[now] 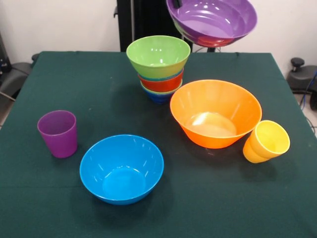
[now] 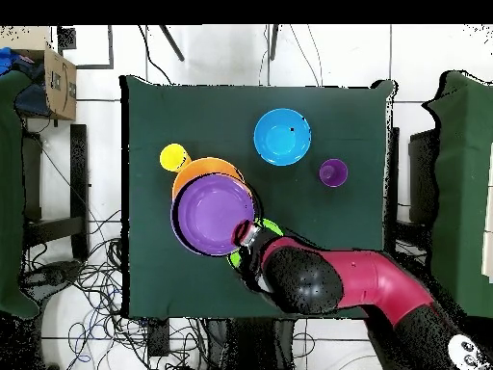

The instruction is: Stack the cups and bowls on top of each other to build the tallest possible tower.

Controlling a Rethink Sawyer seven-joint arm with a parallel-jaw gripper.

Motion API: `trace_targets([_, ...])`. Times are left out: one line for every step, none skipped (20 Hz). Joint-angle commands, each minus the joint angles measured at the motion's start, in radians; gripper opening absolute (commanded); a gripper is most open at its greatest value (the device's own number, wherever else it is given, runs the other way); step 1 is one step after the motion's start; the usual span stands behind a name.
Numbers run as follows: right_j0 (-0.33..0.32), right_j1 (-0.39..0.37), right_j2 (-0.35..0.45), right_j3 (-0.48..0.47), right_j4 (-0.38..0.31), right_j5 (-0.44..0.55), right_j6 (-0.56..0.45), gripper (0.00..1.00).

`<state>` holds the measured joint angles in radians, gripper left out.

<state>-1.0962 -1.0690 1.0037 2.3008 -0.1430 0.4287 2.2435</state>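
The wide purple bowl (image 1: pixel 213 19) hangs high above the table's back right, tilted. My gripper (image 2: pixel 246 234) is shut on its rim. A red and green edge shows under it; I cannot tell what that is. The tower (image 1: pixel 158 69) stands at the back middle: a green bowl (image 1: pixel 158 54) on top, red-orange and dark blue ones below. In the overhead view the purple bowl (image 2: pixel 214 217) covers part of the orange bowl (image 2: pixel 197 170) and my gripper and arm hide most of the tower. The orange bowl (image 1: pixel 216 113), blue bowl (image 1: pixel 122 168), purple cup (image 1: pixel 58 133) and yellow cup (image 1: pixel 266 142) stand apart on the cloth.
The dark green table (image 1: pixel 74 74) has bare cloth at its left and along its front edge. The yellow cup leans beside the orange bowl. Cables lie on the floor around the table (image 2: pixel 144 116), and a cardboard box (image 2: pixel 60 82) sits off one corner.
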Motion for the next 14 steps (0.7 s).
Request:
trace_targets([-0.013,0.077,0.054,-0.058,-0.068,0.166,-0.213,0.0])
trace_targets([-0.019,0.08,0.058,-0.063,-0.071,0.175,-0.216,0.0])
trace_targets([-0.026,0.083,0.064,-0.067,-0.072,0.184,-0.219,0.0])
trace_targets([-0.03,0.087,0.068,-0.071,-0.074,0.189,-0.219,0.0])
trace_targets([-0.035,0.09,0.072,-0.074,-0.075,0.195,-0.219,0.0])
trace_targets([-0.039,0.094,0.075,-0.075,-0.079,0.197,-0.218,0.0])
trace_targets([-0.045,0.097,0.078,-0.078,-0.083,0.2,-0.22,0.0])
trace_targets([-0.052,0.098,0.084,-0.074,-0.086,0.2,-0.218,0.0])
trace_targets([-0.063,0.098,0.093,-0.074,-0.086,0.207,-0.222,0.0])
trace_targets([-0.07,0.097,0.099,-0.074,-0.087,0.212,-0.223,0.0])
trace_targets([-0.083,0.097,0.108,-0.073,-0.089,0.22,-0.228,0.0])
trace_targets([-0.091,0.098,0.113,-0.07,-0.091,0.223,-0.229,0.0])
trace_targets([-0.101,0.1,0.12,-0.072,-0.093,0.232,-0.233,0.0])
trace_targets([-0.104,0.105,0.122,-0.075,-0.099,0.233,-0.231,0.0])
